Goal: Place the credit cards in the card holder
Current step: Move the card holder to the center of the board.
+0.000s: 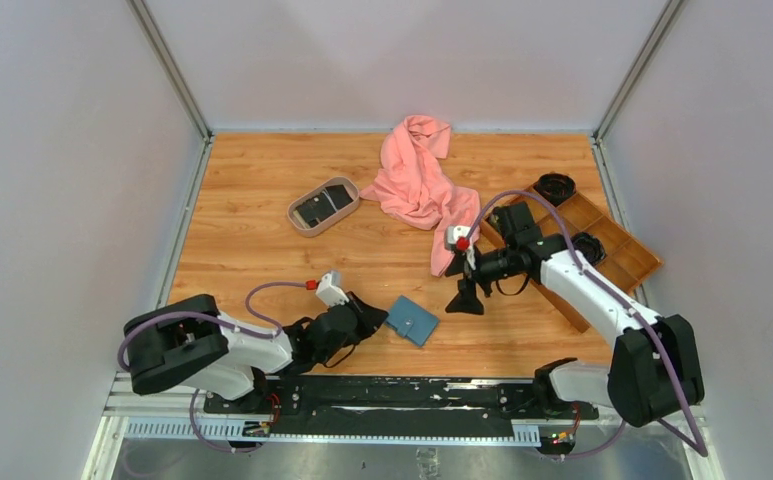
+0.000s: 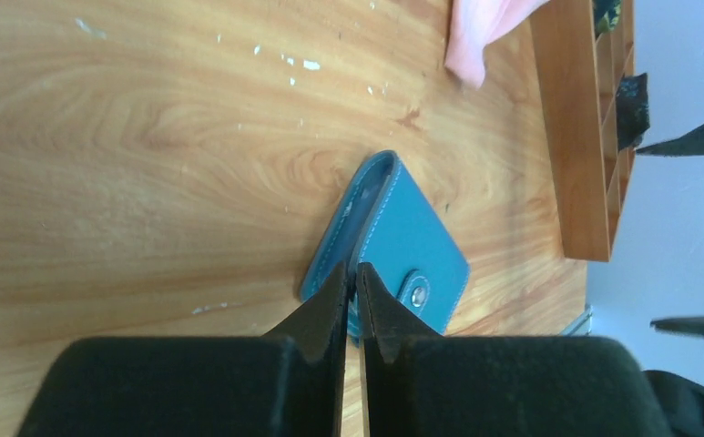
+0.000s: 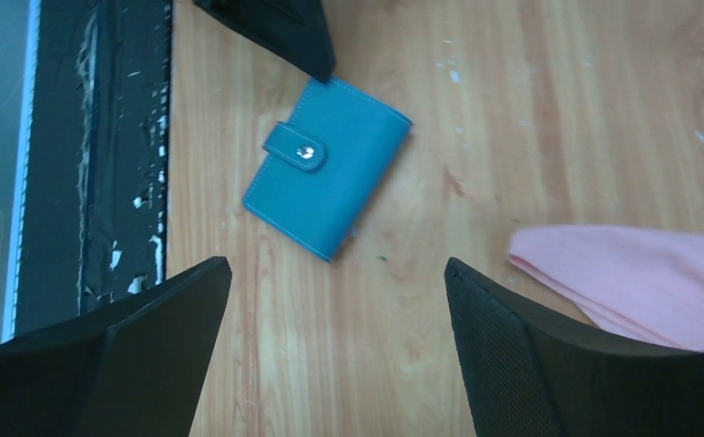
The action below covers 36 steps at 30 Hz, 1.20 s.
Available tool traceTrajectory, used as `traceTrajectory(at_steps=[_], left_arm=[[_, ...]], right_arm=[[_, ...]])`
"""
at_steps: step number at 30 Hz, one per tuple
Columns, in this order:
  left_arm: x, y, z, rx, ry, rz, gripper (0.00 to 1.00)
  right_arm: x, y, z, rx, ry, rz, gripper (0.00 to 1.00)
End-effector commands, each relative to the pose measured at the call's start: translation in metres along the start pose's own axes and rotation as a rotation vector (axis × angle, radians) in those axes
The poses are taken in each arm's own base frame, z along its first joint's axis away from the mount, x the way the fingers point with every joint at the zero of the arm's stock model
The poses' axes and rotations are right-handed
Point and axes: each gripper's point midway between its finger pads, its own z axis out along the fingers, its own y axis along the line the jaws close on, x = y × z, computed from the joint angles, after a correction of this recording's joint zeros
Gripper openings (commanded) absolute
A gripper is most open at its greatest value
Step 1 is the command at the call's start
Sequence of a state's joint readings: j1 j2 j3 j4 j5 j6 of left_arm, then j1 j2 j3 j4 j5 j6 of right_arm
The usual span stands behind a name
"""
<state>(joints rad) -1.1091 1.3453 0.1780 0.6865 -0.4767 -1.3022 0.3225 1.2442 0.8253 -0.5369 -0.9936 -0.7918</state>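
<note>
The card holder (image 2: 403,246) lies closed and clasped on the table (image 2: 147,137). The tips of the left gripper (image 2: 352,271) meet its near edge, jaws pressed together on nothing. The right gripper (image 3: 337,264) hangs over it, spread wide and empty. Farther off, black credit cards (image 1: 322,207) sit in a beige tray (image 1: 293,214), and a pink cloth (image 1: 417,185) lies beyond the right gripper.

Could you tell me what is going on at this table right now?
The left gripper is shut, with its tips at the edge of the closed blue card holder near the front of the table. The right gripper hangs open close by, holding nothing. The cards lie in the oval tray farther back, so none is in the holder yet.
</note>
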Motion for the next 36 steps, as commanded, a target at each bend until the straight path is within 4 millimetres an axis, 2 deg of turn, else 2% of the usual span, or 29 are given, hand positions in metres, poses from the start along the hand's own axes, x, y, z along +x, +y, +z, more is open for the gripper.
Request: traceTrajectory(at_steps=[1, 4, 7, 11, 15, 17, 19, 20, 22, 24, 28, 31, 36], left_arm=[[0.004, -0.004, 0.002, 0.007, -0.016, 0.065, 0.19], [0.009, -0.006, -0.005, 0.045, 0.027, 0.168, 0.36], [0.003, -0.01, -0.018, 0.113, 0.026, 0.284, 0.45], [-0.004, -0.02, -0.036, 0.215, 0.025, 0.461, 0.63], [-0.009, -0.037, -0.05, 0.312, 0.02, 0.557, 0.7], [-0.015, -0.042, -0.056, 0.343, -0.008, 0.553, 0.81], [-0.024, -0.043, -0.06, 0.352, -0.051, 0.534, 0.97], [-0.028, -0.042, -0.062, 0.353, -0.071, 0.521, 1.0], [-0.033, -0.04, -0.067, 0.37, -0.1, 0.512, 1.0], [-0.036, -0.049, -0.074, 0.421, -0.119, 0.527, 1.0], [-0.034, -0.048, -0.075, 0.407, -0.091, 0.624, 0.97], [-0.022, -0.048, -0.066, 0.374, -0.016, 0.728, 0.89], [-0.005, -0.049, -0.04, 0.289, 0.084, 0.835, 0.76]], right_arm=[[0.016, 0.032, 0.021, -0.139, 0.052, -0.145, 0.89], [0.023, 0.04, 0.029, -0.181, 0.075, -0.204, 0.87], [0.027, 0.04, 0.034, -0.189, 0.11, -0.213, 0.87], [0.022, 0.03, 0.04, -0.169, 0.134, -0.083, 0.83], [0.019, 0.015, 0.047, -0.12, 0.174, 0.086, 0.8], [0.02, 0.015, 0.052, -0.128, 0.185, 0.167, 0.8], [0.021, 0.018, 0.055, -0.151, 0.179, 0.208, 0.8], [0.021, 0.02, 0.056, -0.161, 0.177, 0.212, 0.8], [0.023, 0.02, 0.057, -0.165, 0.187, 0.218, 0.8], [0.026, 0.018, 0.058, -0.158, 0.203, 0.238, 0.8], [0.032, 0.015, 0.062, -0.153, 0.24, 0.297, 0.8], [0.035, 0.012, 0.065, -0.152, 0.259, 0.344, 0.8], [0.046, 0.008, 0.069, -0.136, 0.301, 0.418, 0.79]])
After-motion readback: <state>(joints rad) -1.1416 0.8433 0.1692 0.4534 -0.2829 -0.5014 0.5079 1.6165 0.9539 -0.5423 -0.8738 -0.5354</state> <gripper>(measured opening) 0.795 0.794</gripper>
